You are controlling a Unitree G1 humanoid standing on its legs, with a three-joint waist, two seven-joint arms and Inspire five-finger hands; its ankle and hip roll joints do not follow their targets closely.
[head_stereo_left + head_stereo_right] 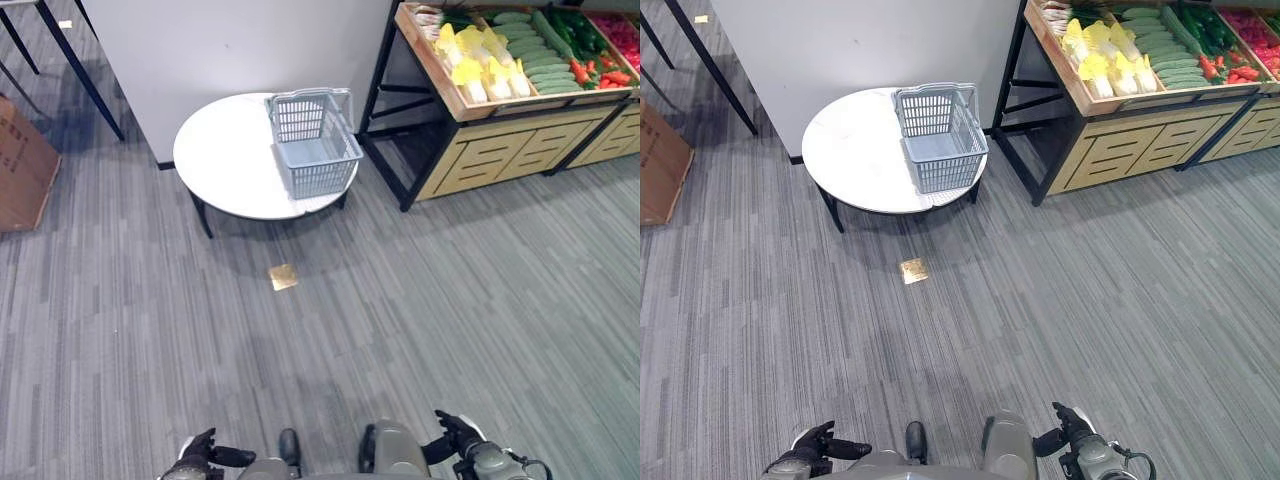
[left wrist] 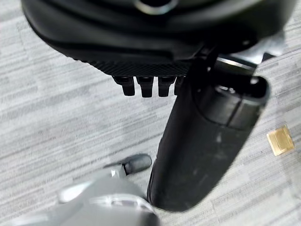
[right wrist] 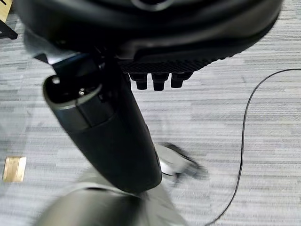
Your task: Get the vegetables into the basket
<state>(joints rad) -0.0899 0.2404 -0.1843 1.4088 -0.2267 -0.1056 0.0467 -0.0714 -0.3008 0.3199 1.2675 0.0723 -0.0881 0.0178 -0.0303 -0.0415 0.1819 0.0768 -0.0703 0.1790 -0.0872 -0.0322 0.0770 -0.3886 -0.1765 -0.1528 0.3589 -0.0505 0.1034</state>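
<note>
Currently I see the grey basket (image 1: 314,145) on the round white table (image 1: 225,160), vegetables (image 1: 520,50) on the shelf beside it; left hand (image 1: 196,456) and right hand (image 1: 455,432) relaxed, empty.

A grey plastic lattice basket (image 1: 314,142) sits on a smooth white round table (image 1: 225,155); beside it, a pale wooden produce stand (image 1: 500,130) over matt, striped grey carpet (image 1: 420,320).
</note>
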